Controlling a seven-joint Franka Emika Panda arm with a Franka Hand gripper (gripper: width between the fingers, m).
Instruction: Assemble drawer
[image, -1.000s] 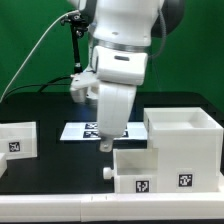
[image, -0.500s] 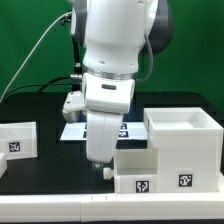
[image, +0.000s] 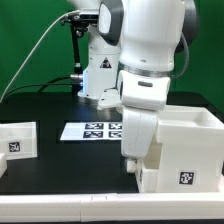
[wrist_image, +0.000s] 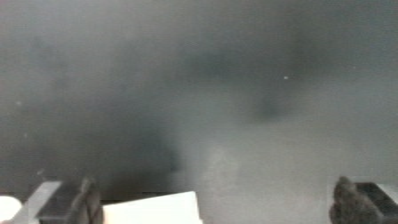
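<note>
Entry, as I logged it from the remote desk: gripper (image: 131, 166), low over the black table (image: 50, 170), jaws spread wide and grasping nothing. Drawer (image: 152, 180), partly pushed into the cube casing, sat right at the jaws. In the wrist view a white corner (wrist_image: 148, 208) lay between the jaws, close to one fingertip (wrist_image: 63, 200). Marker board (image: 95, 130) and a small tagged white part (image: 18, 140) lay well apart from the jaws.

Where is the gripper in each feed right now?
Exterior view: the gripper hangs low, right of centre, in front of the white casing.
Wrist view: both open fingers show, with a white corner between them.
Shared landmark: the black table, blurred in the wrist view.
</note>
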